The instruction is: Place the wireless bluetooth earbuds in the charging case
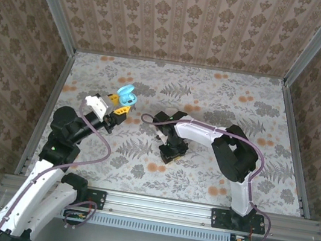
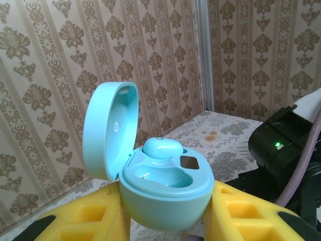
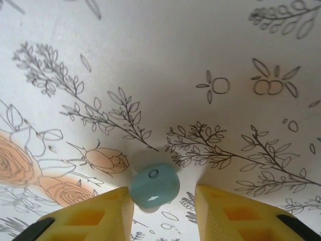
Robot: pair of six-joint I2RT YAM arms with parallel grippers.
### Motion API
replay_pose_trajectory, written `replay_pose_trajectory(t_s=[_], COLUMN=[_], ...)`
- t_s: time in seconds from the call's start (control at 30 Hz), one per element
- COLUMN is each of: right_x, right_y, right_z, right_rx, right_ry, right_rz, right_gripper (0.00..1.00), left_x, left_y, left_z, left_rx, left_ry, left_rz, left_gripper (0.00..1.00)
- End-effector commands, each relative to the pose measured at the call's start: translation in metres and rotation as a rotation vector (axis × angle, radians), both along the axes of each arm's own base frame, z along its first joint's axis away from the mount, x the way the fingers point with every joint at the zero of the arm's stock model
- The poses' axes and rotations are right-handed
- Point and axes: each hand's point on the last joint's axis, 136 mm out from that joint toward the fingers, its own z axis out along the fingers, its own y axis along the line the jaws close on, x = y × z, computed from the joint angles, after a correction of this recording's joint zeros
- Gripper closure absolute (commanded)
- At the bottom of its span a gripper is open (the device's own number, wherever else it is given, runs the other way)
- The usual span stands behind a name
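Left gripper (image 1: 121, 104) clamped on the open teal charging case (image 2: 165, 201) (lid up), seated earbud (image 2: 163, 147) in one pocket, black arm housing (image 2: 281, 145) off to its right. Right gripper (image 1: 171, 151) down on the floral table (image 3: 165, 75), jaws apart around the loose earbud (image 3: 154, 187): it touches one finger (image 3: 100, 216), with a gap to the other.

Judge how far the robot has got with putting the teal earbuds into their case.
Done: the charging case is open, gripped in the left claw, with one earbud seated. In hand: the right claw sits low over the table around the second earbud, touching it on one side, a gap on the other. Left: grip it, carry it across, seat it in the empty slot.
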Motion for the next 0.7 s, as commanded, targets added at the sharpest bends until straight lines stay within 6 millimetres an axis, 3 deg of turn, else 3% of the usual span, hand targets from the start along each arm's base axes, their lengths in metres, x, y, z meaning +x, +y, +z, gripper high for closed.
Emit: replay_pose_trajectory(t_s=[0.0,0.17,0.37,0.67], right_x=[0.01,0.006,0.004,-0.004], right_y=[0.008,0.027,0.025,0.025], right_z=[0.031,0.042,0.022,0.01], right_rx=[0.036,0.15,0.106,0.074], right_ry=[-0.069,-0.073,-0.084,-0.08], right_rz=[-0.133,-0.327,-0.527,-0.615], right_gripper=[0.58,0.58,0.61,0.63], left_x=[-0.008,-0.008,-0.006,-0.005], left_y=[-0.002,-0.002,-0.002,-0.003], left_z=[0.024,0.023,0.022,0.019], left_rx=[-0.03,-0.023,-0.02,-0.02], left_ry=[-0.069,-0.071,-0.072,-0.067], left_rz=[-0.029,-0.026,-0.022,-0.022], left_gripper=[0.63,0.63,0.63,0.63])
